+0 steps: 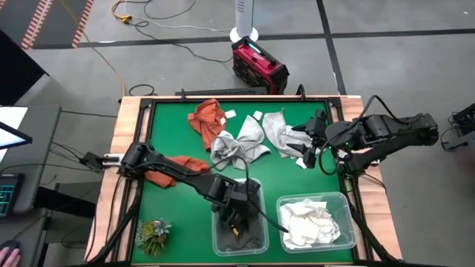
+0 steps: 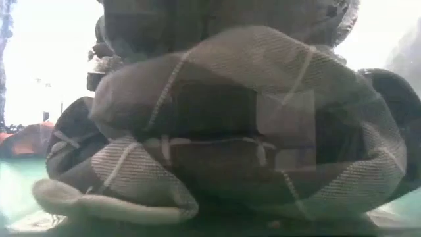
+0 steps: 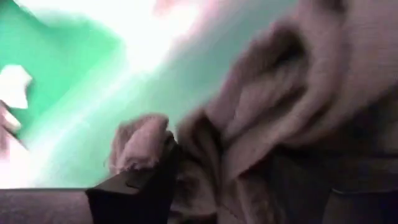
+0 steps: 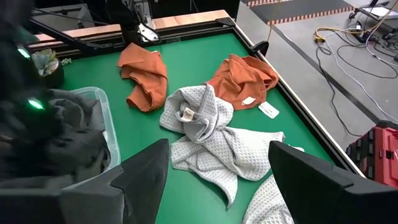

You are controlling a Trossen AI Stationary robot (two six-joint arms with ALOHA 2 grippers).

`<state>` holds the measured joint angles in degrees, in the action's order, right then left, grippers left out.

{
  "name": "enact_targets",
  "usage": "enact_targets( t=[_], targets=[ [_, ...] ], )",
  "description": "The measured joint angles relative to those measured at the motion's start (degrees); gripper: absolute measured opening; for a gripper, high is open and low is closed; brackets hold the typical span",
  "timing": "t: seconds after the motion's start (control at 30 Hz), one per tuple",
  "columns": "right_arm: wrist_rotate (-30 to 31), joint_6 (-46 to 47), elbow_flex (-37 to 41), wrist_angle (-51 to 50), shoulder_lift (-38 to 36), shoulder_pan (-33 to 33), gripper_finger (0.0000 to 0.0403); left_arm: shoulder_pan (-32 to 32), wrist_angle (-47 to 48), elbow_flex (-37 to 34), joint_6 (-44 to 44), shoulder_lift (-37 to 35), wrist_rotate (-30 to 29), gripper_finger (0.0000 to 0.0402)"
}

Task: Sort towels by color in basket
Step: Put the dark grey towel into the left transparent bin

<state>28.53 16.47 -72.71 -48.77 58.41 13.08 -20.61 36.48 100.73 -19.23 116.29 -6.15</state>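
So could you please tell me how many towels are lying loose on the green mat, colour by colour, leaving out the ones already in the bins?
Rust-orange towels: 2
Light grey towels: 3, as far as the folds let me separate them
Total: 5

The right gripper (image 4: 217,180) stands open above the green table (image 4: 186,68). Between its fingers lies a light grey towel (image 4: 208,134) with a small tag. At 12 o'clock from it lie two orange towels (image 4: 144,76), well apart. At 9 o'clock, dark towels (image 4: 59,134) fill a clear bin (image 4: 107,118).
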Motion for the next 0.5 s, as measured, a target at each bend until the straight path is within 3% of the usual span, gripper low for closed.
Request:
enact_targets(
  t=[0.23, 0.5],
  targets=[
    [0.0, 0.0, 0.0, 0.0, 0.0, 0.0, 0.0306, -0.9, 1.1, 2.3, -4.3, -5.9, 0.0, 0.0224],
    [0.0, -0.9, 0.0, 0.1, 0.0, 0.0, 0.0306, -1.0, 18.9, 2.5, 7.7, -12.2, 1.9, 0.0224]
  ],
)
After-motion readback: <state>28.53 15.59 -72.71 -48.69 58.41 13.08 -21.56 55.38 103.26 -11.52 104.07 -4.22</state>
